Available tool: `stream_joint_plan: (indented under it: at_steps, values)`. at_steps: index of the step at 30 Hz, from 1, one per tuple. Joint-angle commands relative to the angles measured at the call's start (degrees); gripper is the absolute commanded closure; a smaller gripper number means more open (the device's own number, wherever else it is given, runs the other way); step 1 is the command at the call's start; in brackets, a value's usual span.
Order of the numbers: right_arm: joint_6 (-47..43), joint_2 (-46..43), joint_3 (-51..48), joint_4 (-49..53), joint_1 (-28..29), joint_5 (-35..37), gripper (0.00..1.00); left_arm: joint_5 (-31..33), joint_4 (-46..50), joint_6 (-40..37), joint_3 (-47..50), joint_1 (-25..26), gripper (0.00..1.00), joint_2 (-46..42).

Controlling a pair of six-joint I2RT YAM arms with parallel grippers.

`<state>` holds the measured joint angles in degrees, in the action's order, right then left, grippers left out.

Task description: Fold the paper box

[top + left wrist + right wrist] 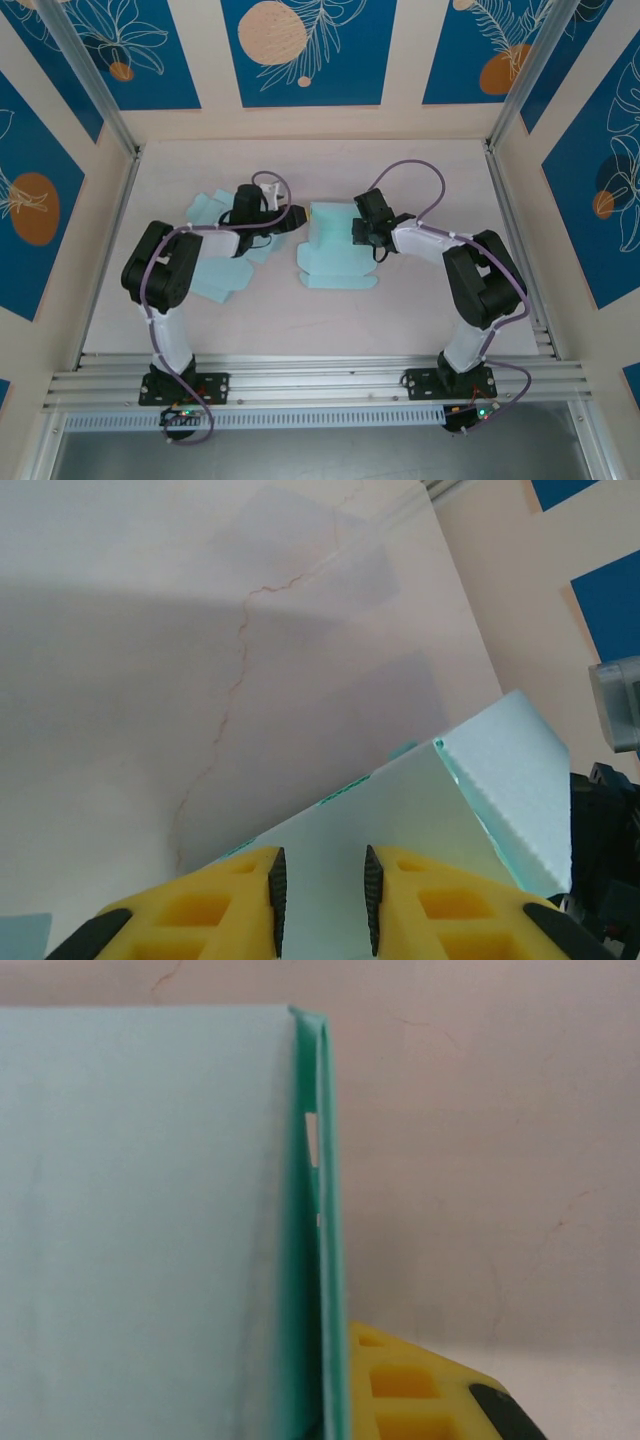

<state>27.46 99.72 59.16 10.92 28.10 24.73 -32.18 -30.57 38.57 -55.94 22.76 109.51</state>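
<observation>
The paper box (335, 255) is light teal and half folded, lying mid-table between the two arms. My left gripper (297, 218) sits at its upper left edge. In the left wrist view the left gripper (322, 905) is open: its yellow fingers (240, 910) stand a little apart over a flat panel of the box (400, 820), pinching nothing. My right gripper (358, 235) holds the box's right side. Up close, the right gripper (335, 1410) is shut on an upright doubled wall of the box (150, 1230), seen edge-on; one yellow finger (410, 1390) shows, the other is hidden behind the wall.
A loose pile of flat teal sheets (215, 255) lies under the left arm. The right arm's black wrist (605, 820) stands just past the box's raised wall. An aluminium rail (320, 380) runs along the near edge, and side walls close the table.
</observation>
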Motion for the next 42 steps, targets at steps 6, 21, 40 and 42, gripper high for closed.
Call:
stream_joint_plan:
  at_steps: [6, 21, 40, 42]
  values:
    - [1.3, 0.5, 2.6, -1.3, 0.6, -0.8, 0.87, -0.4, 8.9, -14.6, 0.5, 1.0, 0.65, -4.4]
    - [0.2, 0.8, 3.2, -1.5, 0.6, -2.0, 0.87, 2.0, 20.0, -26.3, -3.2, 2.8, 0.58, -5.1]
    - [-2.2, 0.2, 2.0, -3.6, 1.9, -5.2, 0.87, 25.2, 12.5, -27.5, -6.3, 4.2, 0.55, -1.4]
    - [-2.3, 0.3, 2.0, -3.4, 1.9, -5.3, 0.87, 26.7, 11.1, -27.4, -6.0, 4.2, 0.48, -1.5]
